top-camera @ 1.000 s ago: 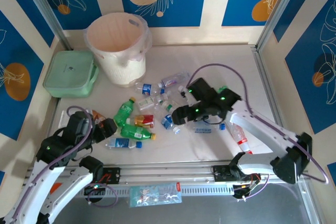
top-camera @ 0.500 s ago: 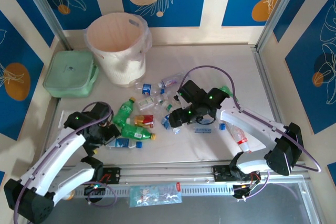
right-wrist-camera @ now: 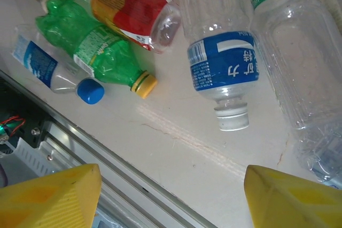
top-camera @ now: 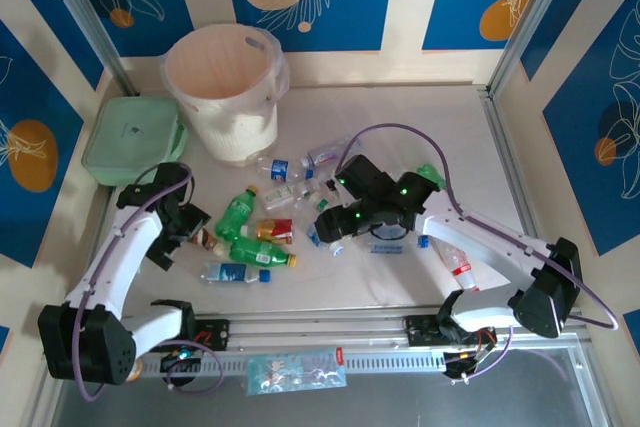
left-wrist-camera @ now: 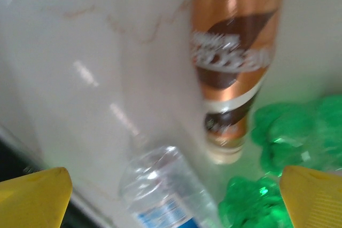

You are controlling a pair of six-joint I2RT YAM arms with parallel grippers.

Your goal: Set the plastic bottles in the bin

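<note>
Several plastic bottles [top-camera: 262,209] lie scattered mid-table, clear with blue labels or green with yellow caps. The cream bin [top-camera: 225,92] stands at the back left. My left gripper [top-camera: 192,227] is open at the left end of the pile; a clear blue-labelled bottle [left-wrist-camera: 163,190] lies between its yellow fingertips [left-wrist-camera: 37,196], with a brown-orange bottle [left-wrist-camera: 232,62] and green bottles [left-wrist-camera: 299,132] beyond. My right gripper [top-camera: 335,227] is open over bare table, nothing between its fingertips [right-wrist-camera: 53,198]. Just ahead of it lies a clear white-capped bottle [right-wrist-camera: 224,73], and a green bottle [right-wrist-camera: 96,46] to its left.
A pale-green lidded box [top-camera: 133,139] sits left of the bin. A red-and-yellow labelled bottle [right-wrist-camera: 133,9] and a large clear bottle with a green label [right-wrist-camera: 288,41] lie near the right gripper. The metal rail [top-camera: 320,332] runs along the table's near edge.
My left arm has come lower and turned its gripper at the left side of the pile. The right gripper has shifted slightly left and its jaws have narrowed somewhat.
</note>
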